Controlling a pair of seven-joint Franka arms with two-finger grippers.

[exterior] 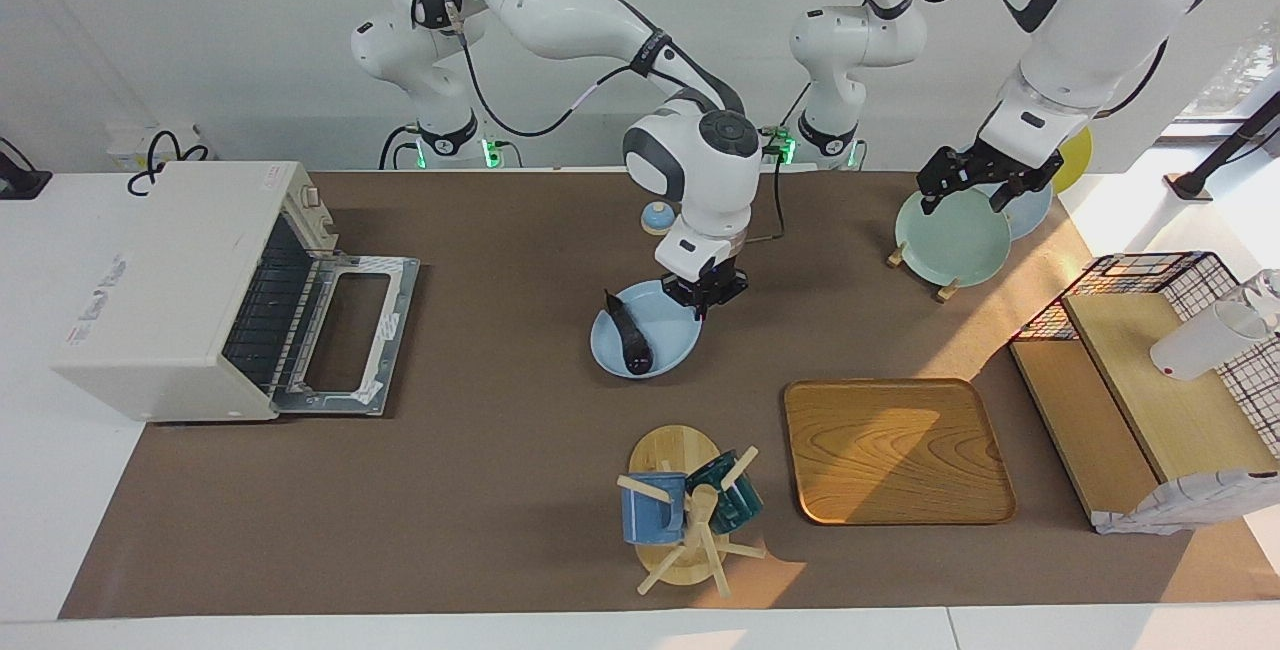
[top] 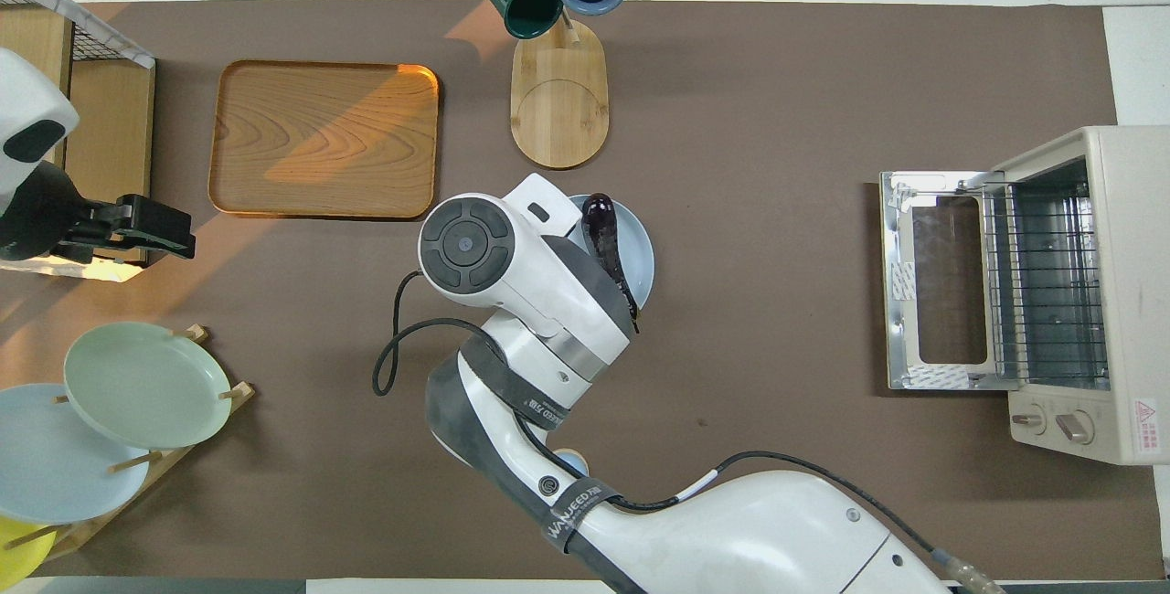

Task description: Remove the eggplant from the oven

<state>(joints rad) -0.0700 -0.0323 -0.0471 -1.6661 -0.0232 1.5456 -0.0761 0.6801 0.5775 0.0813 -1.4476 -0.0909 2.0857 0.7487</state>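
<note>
Facing view: the eggplant [exterior: 632, 335] was seen lying on a blue plate [exterior: 665, 350] mid-tabletop [exterior: 500, 490], well apart from the oven [exterior: 165, 290], whose door [exterior: 350, 335] was folded down. The right pincer [exterior: 703, 307], fingertips pressed together and empty, was over the plate's rim. The left pincer [exterior: 975, 192], spread, was held near a plate rack [exterior: 950, 235]. Overhead view: the eggplant [top: 605, 233] was confirmed on the plate [top: 640, 260], the oven [top: 1083, 292] found open, and the left pincer [top: 174, 230] spread.

Eggplant [exterior: 630, 334]: dark purple, slender, lying flat just beside the right gripper's [exterior: 703, 305] shut jaws. Oven [exterior: 190, 290]: white, door fully open, well apart from them.
</note>
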